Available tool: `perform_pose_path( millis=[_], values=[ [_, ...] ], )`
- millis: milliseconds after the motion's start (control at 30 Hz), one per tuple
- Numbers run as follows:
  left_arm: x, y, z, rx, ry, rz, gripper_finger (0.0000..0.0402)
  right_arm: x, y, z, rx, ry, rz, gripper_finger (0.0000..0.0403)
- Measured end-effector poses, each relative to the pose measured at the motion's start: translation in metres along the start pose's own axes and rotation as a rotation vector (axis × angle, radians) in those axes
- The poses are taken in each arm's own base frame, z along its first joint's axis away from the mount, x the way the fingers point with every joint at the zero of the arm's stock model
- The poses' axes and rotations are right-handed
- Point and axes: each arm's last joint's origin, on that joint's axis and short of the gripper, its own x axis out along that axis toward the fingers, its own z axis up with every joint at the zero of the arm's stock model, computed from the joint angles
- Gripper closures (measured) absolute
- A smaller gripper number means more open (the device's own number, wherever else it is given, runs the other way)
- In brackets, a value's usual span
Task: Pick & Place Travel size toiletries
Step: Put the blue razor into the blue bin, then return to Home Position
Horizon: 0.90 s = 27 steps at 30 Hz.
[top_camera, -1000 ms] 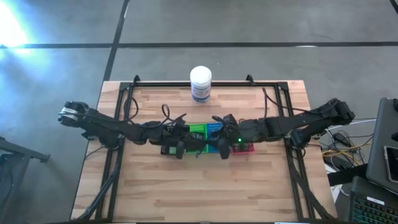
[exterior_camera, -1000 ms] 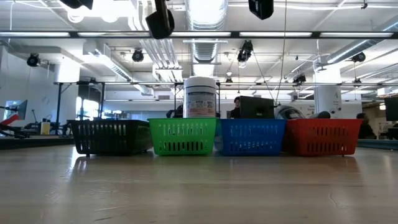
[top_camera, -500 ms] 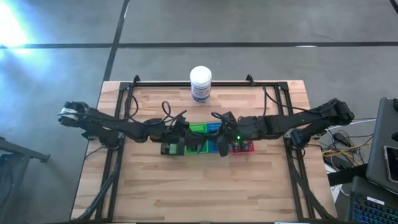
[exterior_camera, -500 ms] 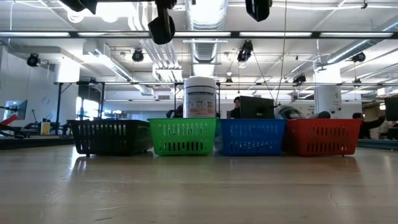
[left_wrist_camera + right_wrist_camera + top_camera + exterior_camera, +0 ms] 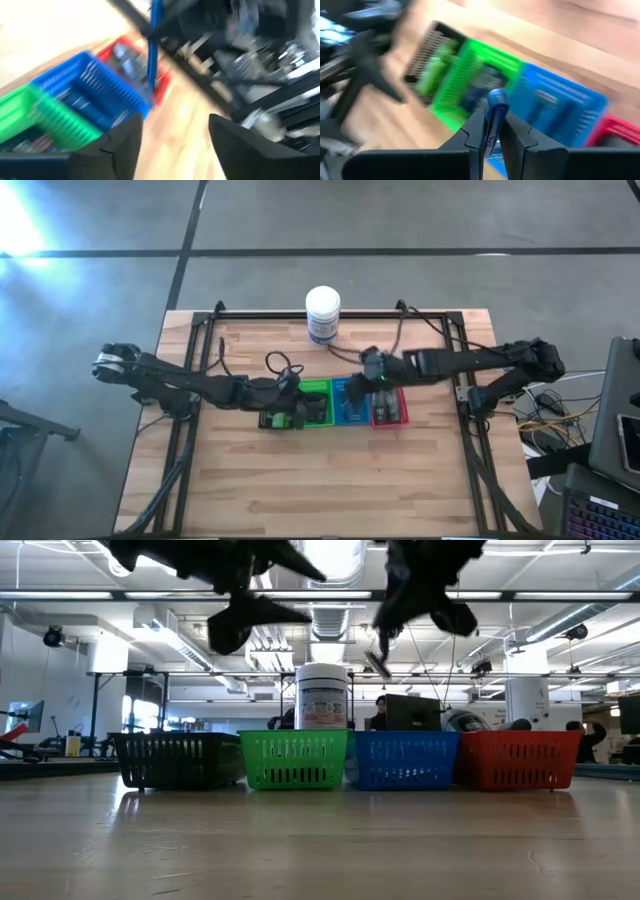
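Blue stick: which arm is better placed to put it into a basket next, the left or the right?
The right. Its gripper is shut on the blue stick, above the blue basket. The left gripper is open and empty, over the green basket.

Four trays: black (image 5: 178,760), green (image 5: 295,759), blue (image 5: 405,759), red (image 5: 518,759). One white jar (image 5: 322,696). Two arms.

I see a table (image 5: 330,470) of pale wood planks, smooth with a slight sheen in the low view. The black (image 5: 178,760), green (image 5: 295,759), blue (image 5: 405,759) and red (image 5: 518,759) trays look like slotted plastic. The jar (image 5: 322,696) is white plastic with a paper-like label. The blue stick (image 5: 496,107) between my right fingers looks smooth and glossy
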Motion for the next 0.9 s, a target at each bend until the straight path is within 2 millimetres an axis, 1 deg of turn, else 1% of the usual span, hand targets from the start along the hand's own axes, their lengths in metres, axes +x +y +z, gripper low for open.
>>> perform_pose_path(
  millis=[100, 167, 233, 367, 500, 567, 667, 767, 900],
  values=[
    [-0.003, 0.008, -0.007, 0.035, 0.096, 0.082, 0.0149, 0.012, -0.016, 0.008, 0.042, 0.086, -0.068, 0.0369],
    [-0.006, 0.013, -0.011, 0.055, 0.15, 0.132, 0.014, 0.024, -0.021, 0.012, 0.065, 0.137, -0.068, 0.0369],
    [-0.01, 0.017, -0.014, 0.073, 0.197, 0.172, 0.0138, 0.041, -0.028, 0.014, 0.087, 0.2, -0.082, 0.0369],
    [-0.017, 0.018, -0.013, 0.128, 0.235, 0.188, 0.0139, 0.072, -0.041, 0.013, 0.125, 0.315, -0.118, 0.0364],
    [-0.024, 0.018, -0.012, 0.162, 0.253, 0.199, 0.014, 0.092, -0.048, 0.006, 0.147, 0.417, -0.131, 0.0364],
    [-0.026, 0.019, -0.012, 0.182, 0.266, 0.208, 0.014, 0.099, -0.05, 0.004, 0.16, 0.449, -0.136, 0.0362],
    [-0.028, 0.022, -0.014, 0.212, 0.3, 0.236, 0.014, 0.105, -0.053, 0.002, 0.183, 0.457, -0.158, 0.0348],
    [-0.029, 0.024, -0.015, 0.241, 0.322, 0.25, 0.014, 0.108, -0.054, 0.001, 0.188, 0.458, -0.171, 0.0324],
    [-0.031, 0.026, -0.016, 0.277, 0.343, 0.261, 0.014, 0.106, -0.051, 0.005, 0.185, 0.432, -0.165, 0.0287]
  ],
)
